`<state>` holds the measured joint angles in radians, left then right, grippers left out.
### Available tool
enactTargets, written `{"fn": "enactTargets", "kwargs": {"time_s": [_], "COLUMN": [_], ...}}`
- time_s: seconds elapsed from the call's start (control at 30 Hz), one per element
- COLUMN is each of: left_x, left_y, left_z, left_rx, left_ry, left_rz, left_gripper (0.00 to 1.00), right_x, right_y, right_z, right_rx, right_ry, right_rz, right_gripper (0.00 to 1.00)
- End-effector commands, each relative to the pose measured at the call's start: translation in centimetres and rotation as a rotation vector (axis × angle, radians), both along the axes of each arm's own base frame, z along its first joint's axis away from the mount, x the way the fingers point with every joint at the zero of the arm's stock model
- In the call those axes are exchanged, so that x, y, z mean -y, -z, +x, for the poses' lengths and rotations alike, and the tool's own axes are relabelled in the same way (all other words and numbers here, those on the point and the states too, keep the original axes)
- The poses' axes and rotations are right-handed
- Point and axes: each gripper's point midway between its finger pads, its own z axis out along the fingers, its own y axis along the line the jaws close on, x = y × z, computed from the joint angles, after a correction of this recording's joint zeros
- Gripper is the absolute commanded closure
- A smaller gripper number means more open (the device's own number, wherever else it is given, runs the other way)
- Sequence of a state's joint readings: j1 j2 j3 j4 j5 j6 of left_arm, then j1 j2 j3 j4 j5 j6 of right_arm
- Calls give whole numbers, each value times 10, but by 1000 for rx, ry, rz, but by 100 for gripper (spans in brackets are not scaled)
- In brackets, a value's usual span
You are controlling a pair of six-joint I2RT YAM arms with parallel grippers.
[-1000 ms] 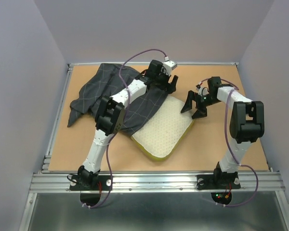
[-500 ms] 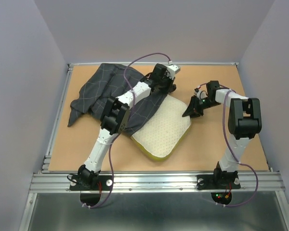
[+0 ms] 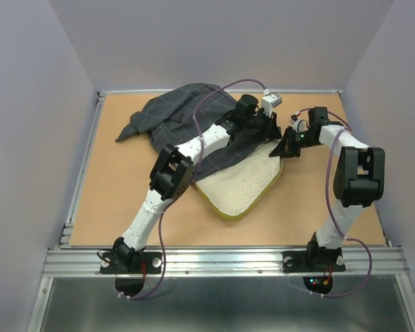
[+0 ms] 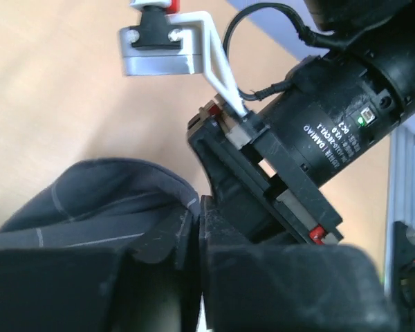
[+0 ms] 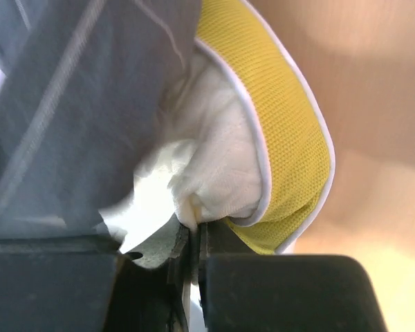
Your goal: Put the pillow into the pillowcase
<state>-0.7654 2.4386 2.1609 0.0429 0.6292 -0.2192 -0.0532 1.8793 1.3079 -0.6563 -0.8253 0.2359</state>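
The pillow [image 3: 241, 188], white quilted with a yellow band, lies in mid-table, its far corner under the dark checked pillowcase [image 3: 183, 111]. My left gripper [image 3: 270, 133] is at the pillow's far right corner, shut on a fold of the pillowcase [image 4: 117, 200]. My right gripper [image 3: 284, 149] sits right beside it, shut on the pillow's corner. In the right wrist view white pillow [image 5: 214, 173] fabric is pinched between the fingertips [image 5: 178, 243], the yellow band curls to the right and the pillowcase [image 5: 76, 104] hangs over the pillow from the left.
The brown table [image 3: 117, 200] has a raised metal frame round it; an aluminium rail [image 3: 221, 259] runs along the near edge with both arm bases. The right arm's wrist [image 4: 332, 131] fills the left wrist view, close to my left fingers.
Both grippers went from open to shut. The left one has pulled the pillowcase rightward over the pillow's far corner. The right one moved in and took the pillow's corner; the pillow shifted slightly right.
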Motion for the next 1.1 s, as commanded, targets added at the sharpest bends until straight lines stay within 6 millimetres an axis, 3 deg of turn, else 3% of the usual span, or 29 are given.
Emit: {"fn": "enactTargets", "kwargs": {"time_s": [0.0, 0.03, 0.13, 0.17, 0.23, 0.27, 0.3, 0.33, 0.37, 0.4, 0.43, 0.47, 0.5, 0.53, 0.57, 0.6, 0.63, 0.67, 0.7, 0.73, 0.8, 0.83, 0.87, 0.93, 0.97, 1.0, 1.07], "left_x": [-11, -32, -78, -103, -150, -181, -204, -230, -255, -293, -311, -334, -350, -375, -388, -396, -412, -417, -419, -419, -418, -422, -426, -435, -438, -440, -442], "left_y": [-124, -130, -148, -152, -160, -163, -165, -138, -163, -132, -120, -139, -128, -89, -97, -90, -66, -70, -64, -47, -47, -38, -33, -21, -16, -12, -5], "left_z": [-17, 2, 20, 33, 32, 42, 43, 41, 27, 25, 15, -4, -13, -25, -41, -50, -60, -70, -78, -91, -106, -113, -114, -112, -110, -109, -103], "left_rx": [81, 95, 244, 294, 382, 405, 422, 381, 451, 406, 397, 455, 491, 427, 455, 425, 348, 339, 313, 273, 329, 374, 409, 471, 476, 481, 481], "left_ry": [81, 28, -42, -84, -135, -184, -222, -265, -286, -326, -338, -373, -373, -415, -449, -471, -504, -528, -529, -505, -469, -459, -445, -419, -416, -409, -402], "left_rz": [-241, -223, -132, -97, -8, 24, 54, 130, 135, 200, 236, 239, 288, 367, 368, 369, 384, 365, 357, 364, 367, 391, 424, 507, 529, 549, 577], "left_gripper": [61, 42, 27, 21, 19, 18, 18, 16, 16, 16, 15, 14, 12, 7, 5, 4, 3, 3, 3, 2, 1, 1, 1, 1, 1, 1, 1], "right_x": [5, 11, 24, 28, 37, 39, 41, 43, 46, 44, 44, 45, 36, 8, 3, -12, -50, -60, -72, -97, -113, -132, -143, -169, -174, -181, -179], "right_y": [-33, -26, -22, -22, -32, -37, -45, -57, -67, -78, -87, -91, -90, -99, -97, -91, -91, -90, -87, -82, -66, -53, -53, -32, -24, -1, 16], "right_z": [37, 41, 55, 57, 62, 62, 60, 53, 51, 41, 36, 32, 24, 9, 4, -7, -25, -31, -37, -52, -56, -68, -75, -93, -95, -101, -95], "right_rx": [225, 219, 265, 280, 331, 349, 373, 404, 433, 456, 500, 526, 545, 618, 642, 665, 733, 762, 783, 809, 809, 814, 834, 821, 812, 778, 753], "right_ry": [18, 28, 37, 40, 51, 50, 45, 23, 11, -22, -53, -70, -114, -220, -252, -318, -448, -480, -517, -593, -646, -713, -735, -795, -804, -838, -826], "right_rz": [-32, -47, -139, -167, -233, -250, -267, -294, -330, -369, -410, -461, -492, -525, -620, -661, -682, -737, -748, -737, -781, -793, -785, -769, -788, -823, -912], "right_gripper": [99, 99, 91, 79, 55, 30, 18, 8, 2, 1, 1, 0, 0, 0, 0, 0, 0, 0, 0, 0, 0, 0, 0, 0, 0, 0, 0]}}
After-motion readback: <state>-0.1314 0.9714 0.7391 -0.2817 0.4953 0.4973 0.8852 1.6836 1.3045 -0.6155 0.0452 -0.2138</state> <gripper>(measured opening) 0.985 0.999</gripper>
